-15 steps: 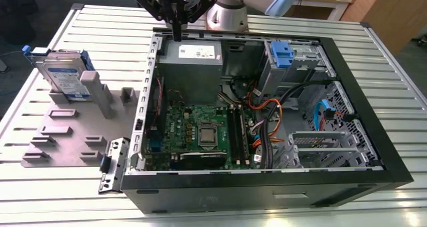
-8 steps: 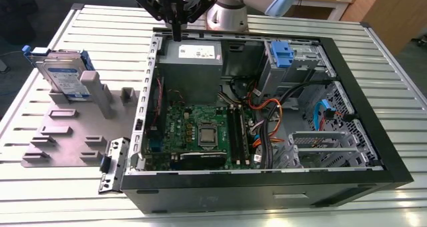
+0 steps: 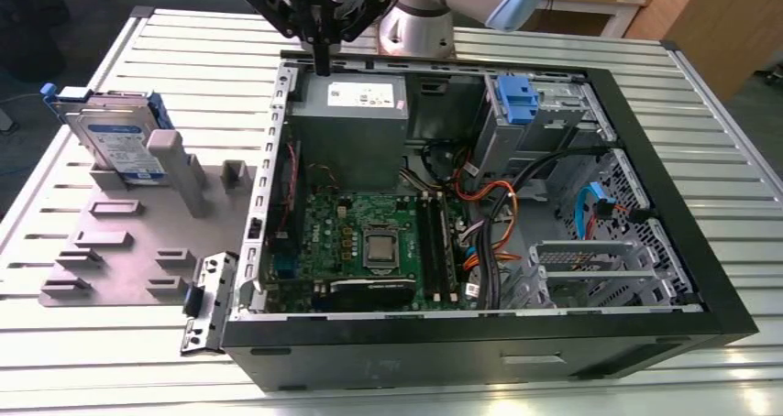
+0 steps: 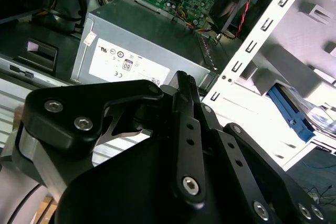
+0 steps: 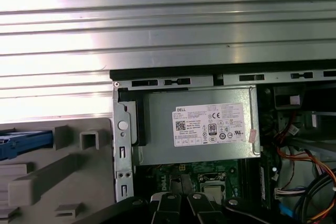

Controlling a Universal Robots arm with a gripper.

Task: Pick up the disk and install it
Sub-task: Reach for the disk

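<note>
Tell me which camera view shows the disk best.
The exterior view. There the disk stands whole on the grey stand, label facing the camera, outside the computer case. The second wrist view catches part of its blue frame; the first wrist view, just a blue sliver.

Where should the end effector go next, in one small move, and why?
Probably shift toward the exterior view's left: the end effector hangs empty over the power supply, while the disk stands in the grey fixture beside the case.
</note>
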